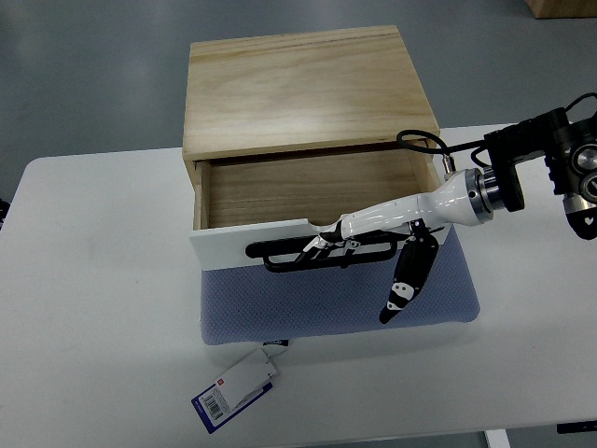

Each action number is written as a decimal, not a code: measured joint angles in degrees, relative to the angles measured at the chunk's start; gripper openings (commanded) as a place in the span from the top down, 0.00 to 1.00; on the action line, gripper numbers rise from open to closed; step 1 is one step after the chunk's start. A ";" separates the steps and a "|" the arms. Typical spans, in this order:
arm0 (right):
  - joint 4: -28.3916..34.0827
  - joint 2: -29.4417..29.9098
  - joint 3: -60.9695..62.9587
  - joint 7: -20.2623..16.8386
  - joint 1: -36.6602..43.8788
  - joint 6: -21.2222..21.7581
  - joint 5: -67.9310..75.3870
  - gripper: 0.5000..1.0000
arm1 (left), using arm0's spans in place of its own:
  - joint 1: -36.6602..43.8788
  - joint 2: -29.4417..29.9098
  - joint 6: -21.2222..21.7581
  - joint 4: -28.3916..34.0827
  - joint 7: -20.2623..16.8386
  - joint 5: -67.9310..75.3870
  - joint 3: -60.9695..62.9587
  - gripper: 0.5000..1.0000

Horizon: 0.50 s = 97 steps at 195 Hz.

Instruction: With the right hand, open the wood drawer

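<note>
The wood drawer (280,191) sits in a light wooden box (303,89) near the back of a white table (93,308), and it is pulled out toward the front, so its bare wooden floor shows. Its front is white, with a black handle (289,254) across it. The right hand (347,238) comes in from the right edge, and its fingers are curled around that handle. One black finger hangs down loose below. Under the drawer front lies a blue mat (308,303), with a paper tag (235,389) beside its front edge. Behind the table is a grey floor (84,75).
</note>
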 measured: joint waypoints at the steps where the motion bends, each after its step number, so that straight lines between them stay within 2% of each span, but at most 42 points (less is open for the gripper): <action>1: 0.00 -0.01 0.01 0.00 0.02 0.00 0.00 0.10 | 0.00 0.00 0.00 0.00 0.00 0.00 0.00 0.00; 97: -0.12 -0.65 0.82 0.05 0.70 0.01 -0.01 0.10 | 0.00 0.00 0.00 0.00 0.00 0.01 0.00 0.00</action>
